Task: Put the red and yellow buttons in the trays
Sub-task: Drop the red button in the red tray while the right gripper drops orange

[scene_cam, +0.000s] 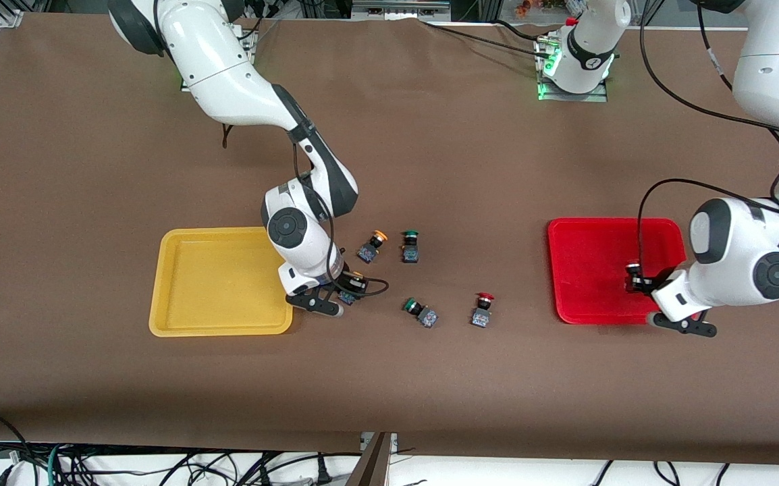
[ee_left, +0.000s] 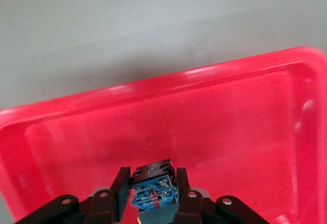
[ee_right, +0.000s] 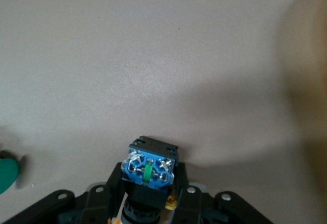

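Observation:
My right gripper (scene_cam: 349, 291) is shut on a yellow button (scene_cam: 354, 282), seen from its blue base in the right wrist view (ee_right: 148, 170). It holds the button over the table just beside the yellow tray (scene_cam: 221, 322). My left gripper (scene_cam: 634, 280) is shut on a red button (scene_cam: 632, 271), whose blue base shows in the left wrist view (ee_left: 153, 193), over the red tray (scene_cam: 599, 236). The red tray fills the lower part of the left wrist view (ee_left: 230, 122). A second yellow button (scene_cam: 372, 246) and a second red button (scene_cam: 482, 309) lie on the table between the trays.
Two green-capped buttons lie among them, one (scene_cam: 410, 246) beside the loose yellow button and one (scene_cam: 420, 312) nearer the front camera beside the loose red button. Both trays hold nothing else. The brown table stretches wide around everything.

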`<state>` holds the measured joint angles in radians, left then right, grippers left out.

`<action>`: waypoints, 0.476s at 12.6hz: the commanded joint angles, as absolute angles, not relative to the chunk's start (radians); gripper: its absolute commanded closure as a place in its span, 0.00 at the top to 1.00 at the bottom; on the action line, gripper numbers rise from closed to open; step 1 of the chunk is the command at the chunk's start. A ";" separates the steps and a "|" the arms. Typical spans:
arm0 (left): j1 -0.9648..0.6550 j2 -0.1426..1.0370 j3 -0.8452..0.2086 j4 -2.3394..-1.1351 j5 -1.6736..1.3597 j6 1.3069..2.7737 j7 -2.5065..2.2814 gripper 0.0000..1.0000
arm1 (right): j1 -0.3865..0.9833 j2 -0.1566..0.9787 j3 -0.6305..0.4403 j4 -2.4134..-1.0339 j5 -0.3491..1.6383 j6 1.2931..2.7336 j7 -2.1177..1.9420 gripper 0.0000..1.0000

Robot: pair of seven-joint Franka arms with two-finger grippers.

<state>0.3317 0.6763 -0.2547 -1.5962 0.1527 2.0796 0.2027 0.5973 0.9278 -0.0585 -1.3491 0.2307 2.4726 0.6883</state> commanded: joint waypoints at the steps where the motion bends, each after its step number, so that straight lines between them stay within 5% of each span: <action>1: 0.388 0.661 -0.267 -1.631 0.184 2.083 0.248 0.03 | 0.591 0.885 -0.071 -1.336 0.233 2.373 0.673 0.08; 3: 0.428 0.666 -0.268 -1.634 0.195 2.085 0.271 0.06 | 0.588 0.806 -0.110 -1.335 0.230 2.243 0.628 0.09; 4: 0.428 0.670 -0.268 -1.634 0.193 2.085 0.272 0.18 | 0.586 0.766 -0.144 -1.336 0.229 2.174 0.559 0.10; 6: 0.428 0.684 -0.268 -1.629 0.193 2.088 0.272 0.79 | 0.578 0.721 -0.224 -1.342 0.233 2.032 0.401 0.11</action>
